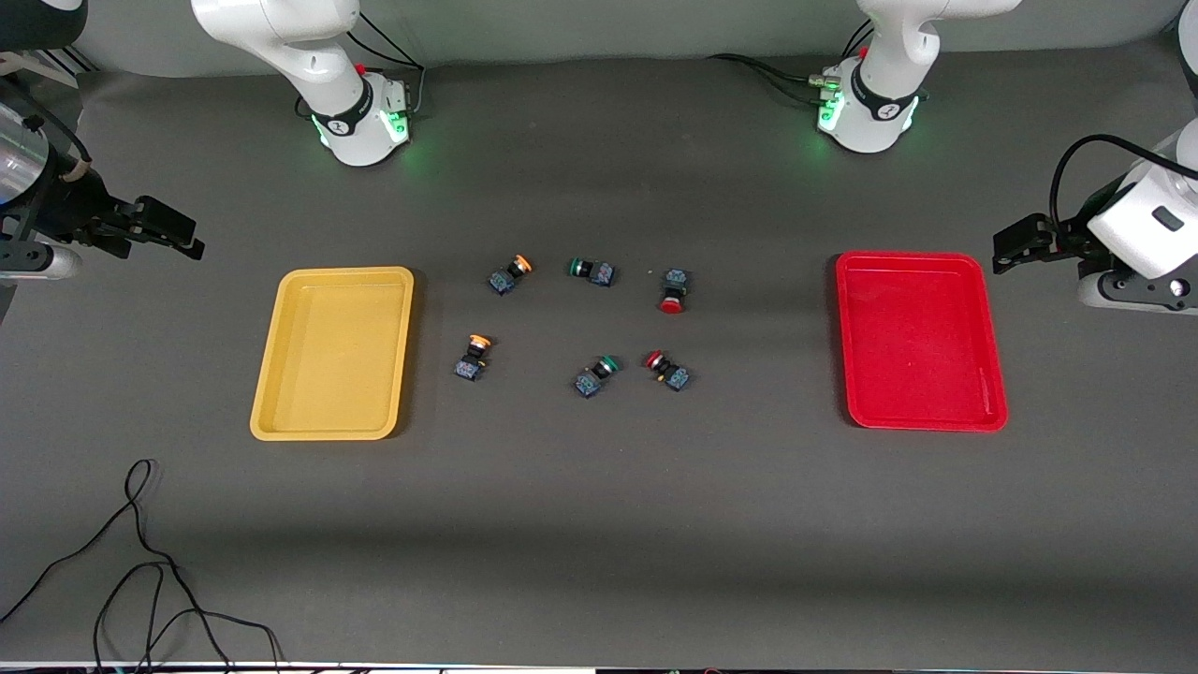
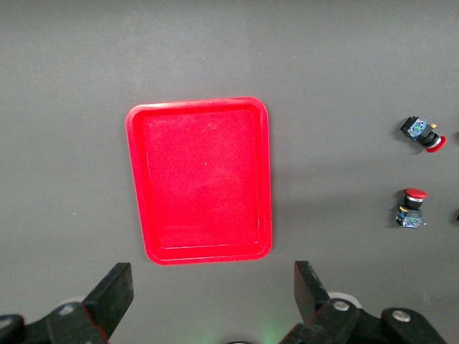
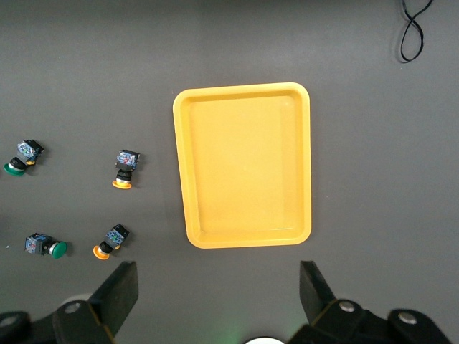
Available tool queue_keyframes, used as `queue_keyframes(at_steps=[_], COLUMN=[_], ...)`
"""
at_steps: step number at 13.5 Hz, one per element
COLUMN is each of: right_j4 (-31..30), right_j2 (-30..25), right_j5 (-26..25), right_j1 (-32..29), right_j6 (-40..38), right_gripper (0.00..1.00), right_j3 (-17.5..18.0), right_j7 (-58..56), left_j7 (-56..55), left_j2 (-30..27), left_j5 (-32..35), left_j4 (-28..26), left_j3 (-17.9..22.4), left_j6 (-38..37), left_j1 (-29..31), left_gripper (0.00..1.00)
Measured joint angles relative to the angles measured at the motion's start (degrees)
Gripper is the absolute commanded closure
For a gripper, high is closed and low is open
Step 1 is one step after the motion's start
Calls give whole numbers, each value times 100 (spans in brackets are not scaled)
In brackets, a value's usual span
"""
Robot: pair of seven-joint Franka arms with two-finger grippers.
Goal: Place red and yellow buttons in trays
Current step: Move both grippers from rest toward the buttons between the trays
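Table [image 1: 599, 524]: trays [image 1: 334, 353], buttons [image 1: 670, 290], cable [image 1: 140, 571]

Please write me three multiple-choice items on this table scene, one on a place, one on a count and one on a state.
1. Where do the yellow-capped buttons lie?
A. In the yellow tray
B. On the table, between the yellow tray and the green-capped buttons
C. In the red tray

2. How many buttons are on the table?
A. Four
B. Five
C. Six

3. What state is the left gripper in?
A. Open, holding nothing
B. Shut on a button
C. Shut on the tray rim

Answers:
1 B: both lie on the mat beside the yellow tray, with the green-capped buttons next toward the red tray.
2 C: two yellow, two green and two red-capped buttons.
3 A: its fingers stand wide apart, above the red tray; the right gripper is likewise open.
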Motion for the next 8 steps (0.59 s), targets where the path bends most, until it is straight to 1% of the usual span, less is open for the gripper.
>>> queue_keyframes(at_steps=[6,8], right_j4=[0,0], right_j2=[2,7], right_j5=[0,78], right_j1=[0,-1], right_j6=[-4,-6], right_gripper=[0,0], right_j3=[-3,-10], right_j7=[-20,-20], left_j7=[-1,-1], left_j2=[0,0], left_j5=[0,0], left_j4=[-3,-10], left_j3=[0,0], left_j6=[0,0], left_j1=[0,0], left_gripper=[0,0])
